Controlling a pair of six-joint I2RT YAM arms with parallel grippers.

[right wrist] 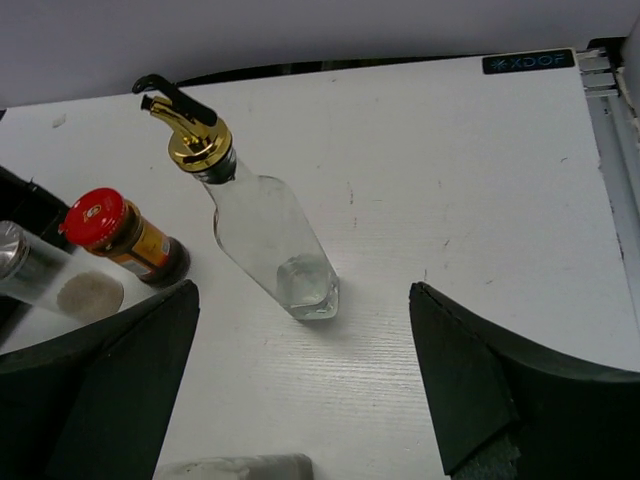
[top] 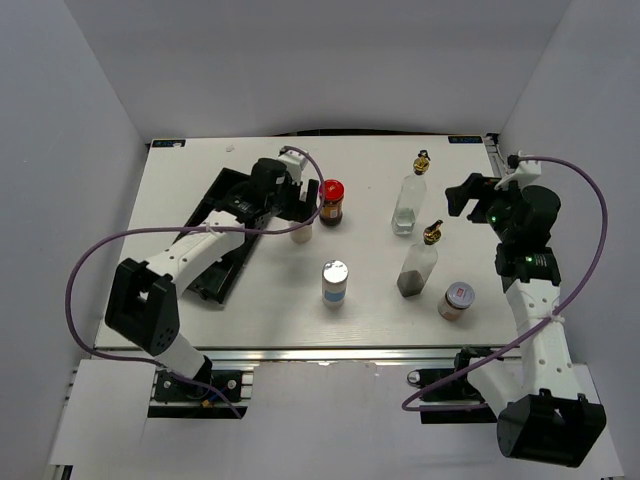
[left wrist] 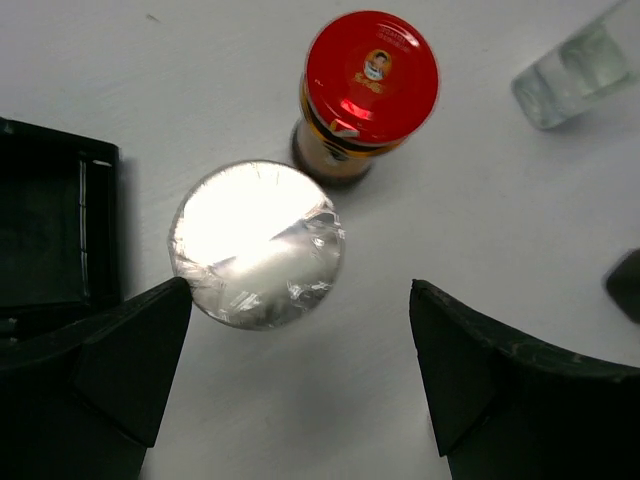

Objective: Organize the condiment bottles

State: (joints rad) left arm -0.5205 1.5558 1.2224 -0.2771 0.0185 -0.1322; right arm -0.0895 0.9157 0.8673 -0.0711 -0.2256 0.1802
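My left gripper (top: 297,212) is open and hovers over a silver-lidded clear jar (left wrist: 257,243), whose lid lies just ahead of the left finger (left wrist: 130,360). A red-lidded dark jar (left wrist: 371,65) stands right behind it, also seen from above (top: 331,200). A second silver-lidded jar (top: 334,282) stands mid-table. Two gold-spouted clear bottles (top: 410,200) (top: 420,262) stand right of centre. A short silver-lidded jar (top: 456,300) sits near the front right. My right gripper (top: 468,195) is open and empty, right of the far bottle (right wrist: 270,235).
A black divided tray (top: 222,250) lies at the left under my left arm; its corner shows in the left wrist view (left wrist: 50,230). The table's back edge (right wrist: 400,65) runs behind the far bottle. White walls enclose the table.
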